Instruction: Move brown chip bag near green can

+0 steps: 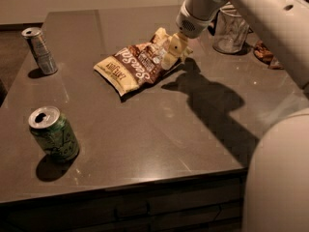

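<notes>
The brown chip bag (135, 67) lies flat on the dark table, left of centre toward the back, with cream-yellow ends and white script lettering. The green can (54, 135) stands upright near the table's front left corner, well apart from the bag. My gripper (175, 52) hangs from the white arm that comes in from the upper right. It is at the bag's right end, just above or touching it. Its shadow falls on the table to the right of the bag.
A slim silver-grey can (41, 50) stands at the back left. A clear glass jar (231, 30) and another snack packet (263, 53) sit at the back right. The table's front edge (145, 180) runs across the lower part of the view. The robot's white body (277, 178) fills the lower right.
</notes>
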Controlling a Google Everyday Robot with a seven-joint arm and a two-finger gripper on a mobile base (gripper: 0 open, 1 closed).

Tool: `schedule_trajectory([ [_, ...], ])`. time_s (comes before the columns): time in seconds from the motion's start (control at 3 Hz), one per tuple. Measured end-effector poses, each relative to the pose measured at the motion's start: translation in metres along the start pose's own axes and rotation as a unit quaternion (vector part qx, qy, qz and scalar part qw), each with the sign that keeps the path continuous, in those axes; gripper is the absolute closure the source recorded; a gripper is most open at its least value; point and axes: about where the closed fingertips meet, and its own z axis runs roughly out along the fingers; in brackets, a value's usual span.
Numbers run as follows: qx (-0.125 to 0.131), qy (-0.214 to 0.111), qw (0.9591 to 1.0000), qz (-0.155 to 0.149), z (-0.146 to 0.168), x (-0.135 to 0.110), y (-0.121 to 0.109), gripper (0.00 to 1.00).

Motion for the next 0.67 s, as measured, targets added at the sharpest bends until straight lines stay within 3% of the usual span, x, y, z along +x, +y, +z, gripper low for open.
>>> schedule_trajectory([
  [0.67,-0.020,0.003,0.9998,0.003,0.023,-0.009,-0.001,0.00],
])
